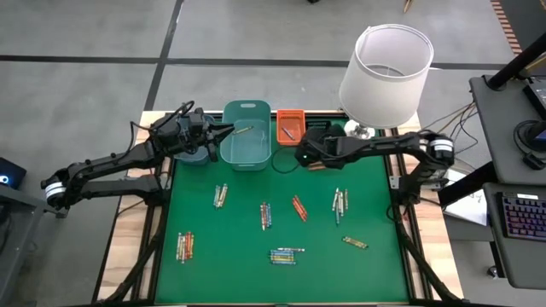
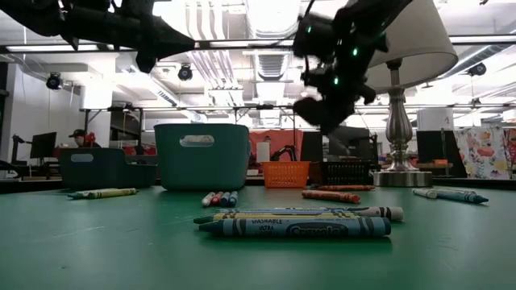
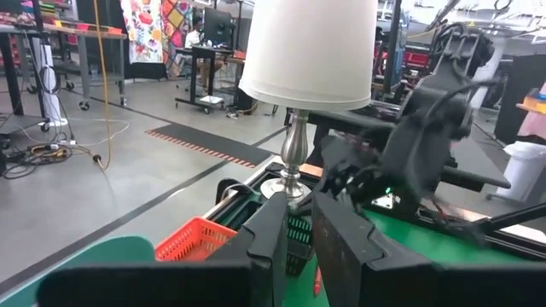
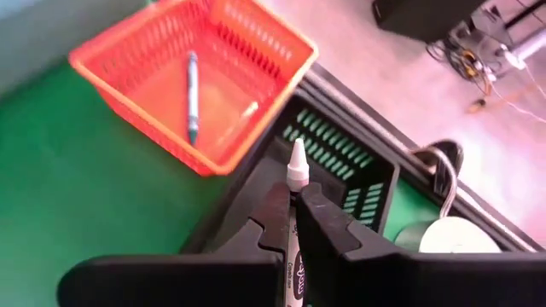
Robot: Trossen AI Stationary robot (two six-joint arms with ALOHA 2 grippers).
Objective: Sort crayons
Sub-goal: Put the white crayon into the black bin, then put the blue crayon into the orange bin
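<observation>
Right claw (image 4: 294, 223) grips white crayon (image 4: 296, 170) — over black bin (image 4: 341, 162).

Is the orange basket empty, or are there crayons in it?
Not empty. The orange basket has a blue crayon lying on its bottom, seen from the right wrist view.

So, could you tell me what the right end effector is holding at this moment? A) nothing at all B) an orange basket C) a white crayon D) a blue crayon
C: in the right wrist view, the right end effector is shut on a white crayon, whose tip sticks out past the fingers, above the black basket beside the orange basket.
</observation>
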